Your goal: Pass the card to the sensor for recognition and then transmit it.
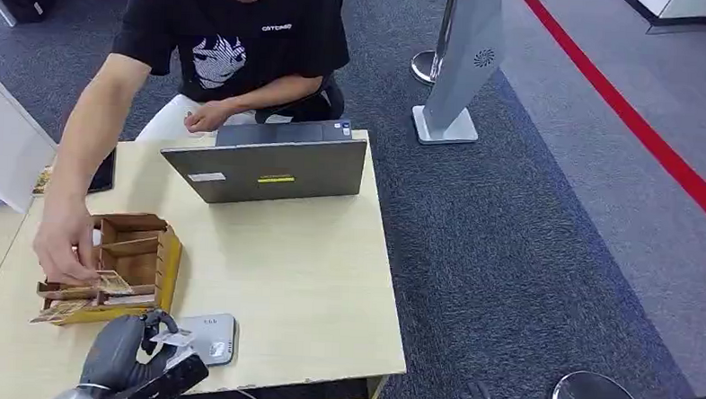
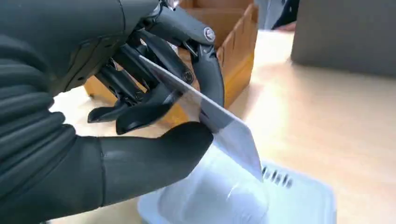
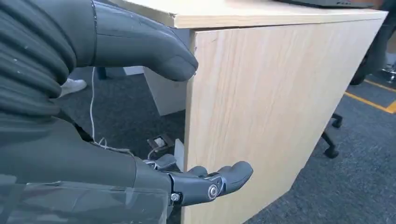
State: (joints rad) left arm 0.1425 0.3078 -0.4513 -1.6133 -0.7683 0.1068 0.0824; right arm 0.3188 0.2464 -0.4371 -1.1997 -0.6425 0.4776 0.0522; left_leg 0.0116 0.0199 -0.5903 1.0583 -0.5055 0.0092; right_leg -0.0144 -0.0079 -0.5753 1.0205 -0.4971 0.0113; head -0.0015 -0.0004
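My left hand point(image 1: 141, 348) point(image 2: 140, 93) pinches a pale card point(image 2: 219, 126) point(image 1: 171, 338) between thumb and fingers, tilted just above the grey sensor pad point(image 1: 210, 335) point(image 2: 299, 200) at the table's front edge. One corner of the card points down at the pad. My right hand point(image 3: 154, 112) hangs beside the wooden side panel of the table point(image 3: 261, 107), fingers apart and holding nothing. A person's hand point(image 1: 64, 241) reaches into the wooden card box point(image 1: 135, 262) point(image 2: 238, 51) just behind my left hand.
A grey laptop point(image 1: 270, 164) stands open at the far side of the table point(image 1: 310, 288), with the person seated behind it. A dark tablet point(image 1: 101, 172) lies at the left. A stanchion base point(image 1: 447, 123) and a red barrier belt are to the right.
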